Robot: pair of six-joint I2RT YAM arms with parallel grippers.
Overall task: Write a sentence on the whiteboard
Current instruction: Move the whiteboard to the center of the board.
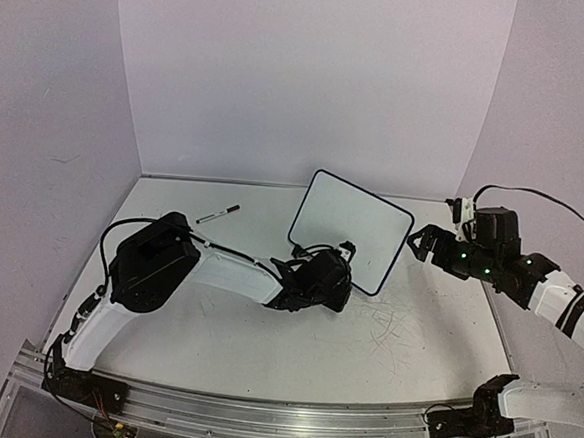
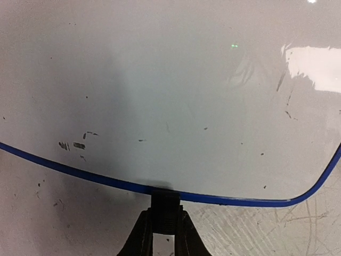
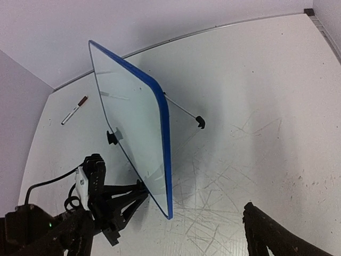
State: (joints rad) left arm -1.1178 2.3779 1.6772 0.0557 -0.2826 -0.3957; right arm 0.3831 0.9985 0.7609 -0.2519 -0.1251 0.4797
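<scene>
The whiteboard (image 1: 357,224) with its thin blue rim stands tilted near the table's middle. Its white face fills the left wrist view (image 2: 170,96) and carries only small dark specks. No sentence is written on it yet. My left gripper (image 2: 164,216) is shut on the small black foot (image 2: 164,205) at the board's lower rim; from above this gripper (image 1: 338,254) sits at the board's near edge. The right wrist view shows the board (image 3: 130,122) at a slant. My right gripper (image 1: 416,243) hangs open just right of the board, apart from it, holding nothing; one of its fingers (image 3: 261,229) shows.
A marker (image 1: 218,213) lies on the scuffed white tabletop (image 1: 414,333) left of the board, also seen from the right wrist (image 3: 74,110). A thin wire stand with a black tip (image 3: 200,121) props the board from behind. Purple walls close in the back and sides.
</scene>
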